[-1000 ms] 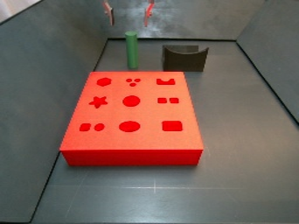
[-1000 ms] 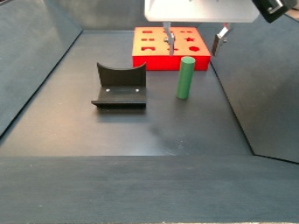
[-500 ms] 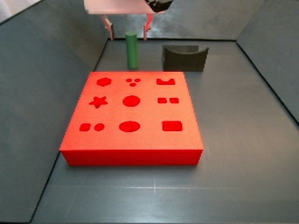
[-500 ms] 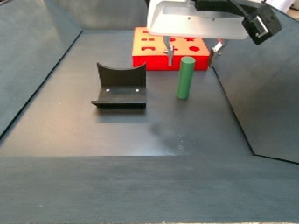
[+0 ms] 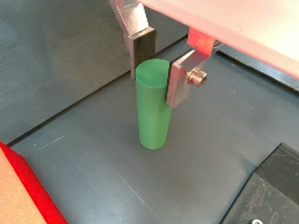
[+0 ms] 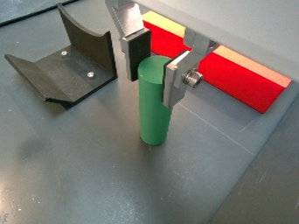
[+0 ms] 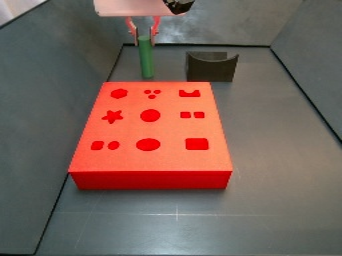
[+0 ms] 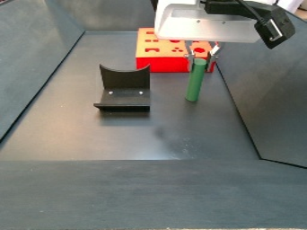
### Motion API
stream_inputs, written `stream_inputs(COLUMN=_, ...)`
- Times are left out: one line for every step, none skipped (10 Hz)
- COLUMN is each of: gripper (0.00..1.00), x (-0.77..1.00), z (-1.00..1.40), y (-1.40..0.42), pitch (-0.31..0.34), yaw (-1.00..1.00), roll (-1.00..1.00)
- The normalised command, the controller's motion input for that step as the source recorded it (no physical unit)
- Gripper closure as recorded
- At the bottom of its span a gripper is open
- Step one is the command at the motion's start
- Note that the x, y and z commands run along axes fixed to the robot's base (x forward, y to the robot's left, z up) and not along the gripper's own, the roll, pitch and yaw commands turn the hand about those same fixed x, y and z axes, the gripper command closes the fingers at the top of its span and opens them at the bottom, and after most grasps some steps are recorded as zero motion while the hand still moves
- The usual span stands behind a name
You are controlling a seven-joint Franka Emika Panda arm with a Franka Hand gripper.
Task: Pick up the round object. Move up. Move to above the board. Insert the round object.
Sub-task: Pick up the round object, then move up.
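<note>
Smooth matt green round object (image 6: 153, 101), seemingly plastic, stands between the gripper's (image 6: 156, 61) brushed-metal fingers (image 6: 179, 79).

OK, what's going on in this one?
The gripper is down over the green peg, which stands upright on the floor behind the red board. Both wrist views show its fingers on either side of the peg's top; whether they already press on it is hard to tell. The peg is not lifted yet, and nothing sits in the board's cut-outs. The dark fixture stands beside the peg, untouched.
</note>
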Motion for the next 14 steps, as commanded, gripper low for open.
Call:
stream_inputs(gripper=1.0, x=0.0, z=0.0, y=0.0, pitch=0.0, yaw=0.0, roll=0.0)
stream_inputs(gripper=1.0, x=0.0, z=0.0, y=0.0, pitch=0.0, yaw=0.0, roll=0.0)
stream_inputs(gripper=1.0, x=0.0, z=0.0, y=0.0, pitch=0.0, yaw=0.0, roll=0.0)
stream_inputs(gripper=1.0, x=0.0, z=0.0, y=0.0, pitch=0.0, yaw=0.0, roll=0.0)
stream_inputs(gripper=1.0, x=0.0, z=0.0, y=0.0, pitch=0.0, yaw=0.0, roll=0.0)
stream_inputs(gripper=1.0, x=0.0, z=0.0, y=0.0, pitch=0.0, yaw=0.0, roll=0.0)
stream_inputs(gripper=1.0, x=0.0, z=0.0, y=0.0, pitch=0.0, yaw=0.0, roll=0.0)
stream_inputs(gripper=1.0, x=0.0, z=0.0, y=0.0, pitch=0.0, yaw=0.0, roll=0.0)
stream_inputs(gripper=1.0, x=0.0, z=0.0, y=0.0, pitch=0.0, yaw=0.0, roll=0.0)
stream_inputs(gripper=1.0, x=0.0, z=0.0, y=0.0, pitch=0.0, yaw=0.0, roll=0.0)
stream_inputs(gripper=1.0, x=0.0, z=0.0, y=0.0, pitch=0.0, yaw=0.0, roll=0.0)
stream_inputs(gripper=1.0, x=0.0, z=0.83, y=0.0, pitch=0.0, yaw=0.0, roll=0.0)
stream_inputs(gripper=1.0, x=0.01, z=0.82, y=0.03, pitch=-0.018, yaw=0.02, roll=0.0)
stream_inputs(gripper=1.0, x=-0.01, z=0.78, y=0.04, pitch=-0.009, yaw=0.02, roll=0.0)
